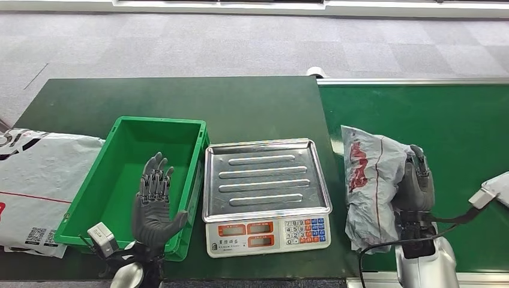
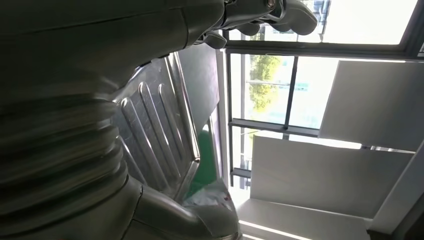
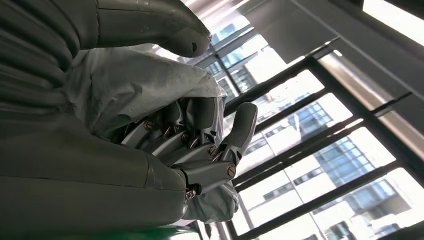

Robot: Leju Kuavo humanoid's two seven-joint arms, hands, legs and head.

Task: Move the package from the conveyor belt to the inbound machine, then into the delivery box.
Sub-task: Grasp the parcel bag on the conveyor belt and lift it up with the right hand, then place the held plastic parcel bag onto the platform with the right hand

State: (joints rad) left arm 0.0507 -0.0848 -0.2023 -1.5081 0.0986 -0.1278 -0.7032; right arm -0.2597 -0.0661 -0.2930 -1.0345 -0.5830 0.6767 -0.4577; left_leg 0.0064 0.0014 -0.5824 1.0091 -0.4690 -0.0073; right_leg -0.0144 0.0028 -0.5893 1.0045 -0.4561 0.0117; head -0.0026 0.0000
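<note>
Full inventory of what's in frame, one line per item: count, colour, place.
package: 1, grey with red print, on the conveyor belt right of the scale, held by the right hand
conveyor belt: 1, green, right side
scale: 1, steel tray on a white base, table centre
crate: 1, green, left of the scale
table: 1, dark green
large bag: 1, white-grey, far left
white parcel: 1, belt's right edge
left hand: fingers spread, over the crate
right hand: grips the package

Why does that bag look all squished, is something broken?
Nothing looks broken. The grey package on the conveyor belt is crumpled because it is a soft bag, and the right hand is gripping its side. The scale tray and green box sit straight.
</note>
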